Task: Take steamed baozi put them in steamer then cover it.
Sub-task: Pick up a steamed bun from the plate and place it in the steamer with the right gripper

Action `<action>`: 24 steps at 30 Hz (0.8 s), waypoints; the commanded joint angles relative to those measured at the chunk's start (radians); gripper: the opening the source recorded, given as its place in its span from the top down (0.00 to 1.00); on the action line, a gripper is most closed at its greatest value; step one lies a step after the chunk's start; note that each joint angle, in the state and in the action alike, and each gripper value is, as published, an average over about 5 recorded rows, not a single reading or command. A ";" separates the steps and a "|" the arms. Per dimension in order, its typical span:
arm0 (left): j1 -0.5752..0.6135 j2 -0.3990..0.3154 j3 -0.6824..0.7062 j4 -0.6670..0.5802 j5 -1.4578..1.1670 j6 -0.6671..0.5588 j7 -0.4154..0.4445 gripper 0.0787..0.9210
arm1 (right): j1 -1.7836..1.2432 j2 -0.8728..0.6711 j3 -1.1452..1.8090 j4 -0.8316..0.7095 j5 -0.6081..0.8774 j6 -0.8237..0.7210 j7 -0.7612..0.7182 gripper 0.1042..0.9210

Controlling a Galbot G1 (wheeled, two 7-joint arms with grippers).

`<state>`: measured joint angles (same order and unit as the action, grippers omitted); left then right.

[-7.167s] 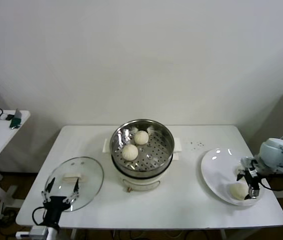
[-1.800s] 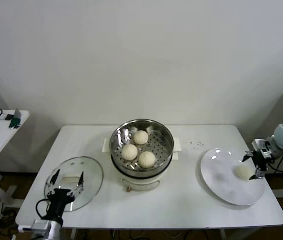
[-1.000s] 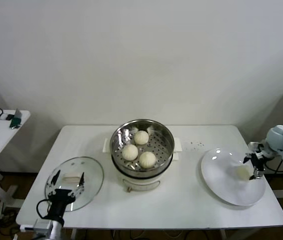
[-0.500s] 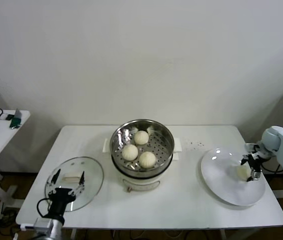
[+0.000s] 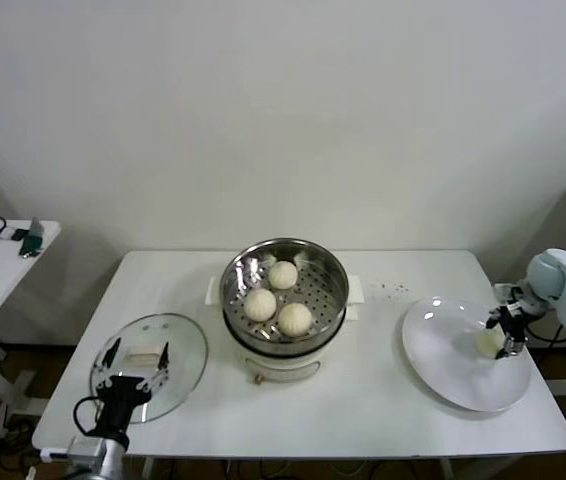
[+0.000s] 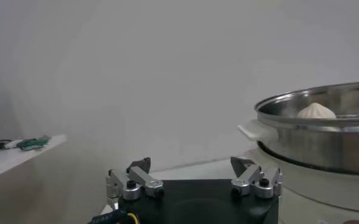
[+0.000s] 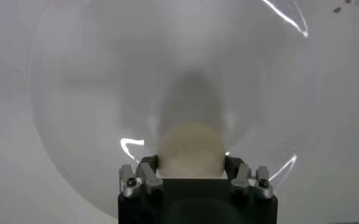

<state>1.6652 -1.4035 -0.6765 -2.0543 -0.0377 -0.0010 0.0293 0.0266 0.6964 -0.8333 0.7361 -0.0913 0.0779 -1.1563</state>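
Baozi were found in two places: three [image 5: 279, 297] sat inside the steamer [image 5: 285, 262] at the middle of the white table [image 5: 363, 400], and a fourth baozi [image 5: 487, 342] lay on the white plate [image 5: 443, 362] at the table's right end. That plate reached close to the table's right edge. Bare tabletop lay between the plate and the steamer, well apart from both. The steamer's rim stood uncovered; the glass lid [image 5: 149, 362] lay flat on the table near the front-left corner, apart from the steamer's white base.

My right gripper [image 5: 508, 331] was down over the plate's right portion, at the fourth baozi. In the right wrist view this bun [image 7: 191, 151] sat directly between my fingers [image 7: 147, 173], one on each flank, spread about as wide as the bun itself. Both fingers appeared to be at its sides, but I could not confirm a firm hold; the bun looked to be resting on the plate [image 7: 94, 109].

My left gripper [image 5: 131, 380] was parked over the near edge of the glass lid, fingers [image 6: 133, 181] spread wide and holding nothing. From the left wrist view the steamer [image 6: 325, 137] stood off to one side.
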 commanded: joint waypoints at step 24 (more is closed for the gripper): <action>0.001 0.021 0.047 -0.029 -0.028 -0.015 0.012 0.12 | 0.923 0.464 -1.009 0.226 1.108 -0.265 0.049 0.26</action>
<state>1.6658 -1.3866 -0.6359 -2.0812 -0.0600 -0.0139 0.0399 0.7711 0.9716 -1.6397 0.9135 0.7586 -0.1273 -1.1144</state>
